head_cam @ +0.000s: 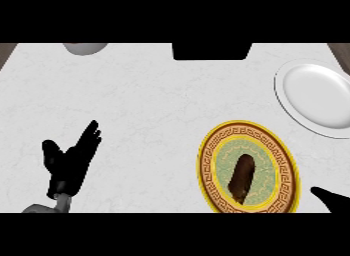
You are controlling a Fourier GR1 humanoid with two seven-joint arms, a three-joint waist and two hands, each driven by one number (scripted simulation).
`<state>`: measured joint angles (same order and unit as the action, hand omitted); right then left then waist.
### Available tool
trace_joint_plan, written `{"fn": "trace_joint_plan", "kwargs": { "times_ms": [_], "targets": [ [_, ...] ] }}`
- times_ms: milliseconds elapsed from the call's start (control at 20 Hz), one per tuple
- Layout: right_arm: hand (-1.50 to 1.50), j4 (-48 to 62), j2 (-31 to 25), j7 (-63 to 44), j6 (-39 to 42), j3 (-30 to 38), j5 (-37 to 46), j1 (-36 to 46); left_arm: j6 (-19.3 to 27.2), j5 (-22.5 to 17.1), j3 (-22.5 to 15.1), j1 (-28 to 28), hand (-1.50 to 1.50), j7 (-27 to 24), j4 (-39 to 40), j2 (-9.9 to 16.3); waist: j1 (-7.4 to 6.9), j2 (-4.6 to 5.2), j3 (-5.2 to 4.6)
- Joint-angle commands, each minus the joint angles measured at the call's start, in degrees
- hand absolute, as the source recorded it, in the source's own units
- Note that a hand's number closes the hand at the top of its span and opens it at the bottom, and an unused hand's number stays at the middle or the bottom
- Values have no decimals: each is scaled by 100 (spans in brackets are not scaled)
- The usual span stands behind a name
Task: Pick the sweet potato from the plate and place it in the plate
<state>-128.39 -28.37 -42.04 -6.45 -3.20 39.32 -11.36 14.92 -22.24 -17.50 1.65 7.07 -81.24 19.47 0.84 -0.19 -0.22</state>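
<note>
The counter [156,100] was a white, faintly veined marble-like surface. Two plates stood on it at the right: one patterned plate [212,150], oval in appearance, with a yellow rim, a brown key-pattern band and a pale green centre, and one plain white plate [318,97], smooth and glossy, just beyond it toward the far right. One sweet potato [242,178], dark brown, elongated and slightly tapered, lay lengthwise on the green centre of the patterned plate. The left hand [69,160] stood at the near left, well apart from both plates, black, its fingers straight and held together pointing far-right, thumb set apart, holding nothing. Of the right hand [339,201] only a black tip showed at the near right corner, just beside the patterned plate's rim; whether its fingers were spread or curled could not be told. A pale rounded object [84,48] and a black block [211,51] sat at the far edge.
</note>
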Motion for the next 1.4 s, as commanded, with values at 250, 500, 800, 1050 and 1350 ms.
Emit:
{"fn": "trace_joint_plan", "kwargs": {
  "times_ms": [250,500,800,1050,1350],
  "targets": [
    [-150,-256,183,-2773,2044,-1685,602,909,133,263,-256,189,0,209,115,-263,-223,45,0],
    [-150,490,560,-3244,2477,-1827,584,1658,21,163,-66,117,0,306,-31,-135,-227,42,8],
    [-150,1066,1185,-3449,2531,-2328,1291,1772,14,331,-176,-32,0,2,272,-366,-128,32,9],
    [-150,1590,2026,-3638,2595,-2496,1510,1897,-55,379,-149,-43,0,-107,357,-422,-112,32,10],
    [-150,2133,2384,-3006,2284,-2231,1747,1661,-229,217,81,-99,0,212,32,-282,-95,19,20]
  ]
}}
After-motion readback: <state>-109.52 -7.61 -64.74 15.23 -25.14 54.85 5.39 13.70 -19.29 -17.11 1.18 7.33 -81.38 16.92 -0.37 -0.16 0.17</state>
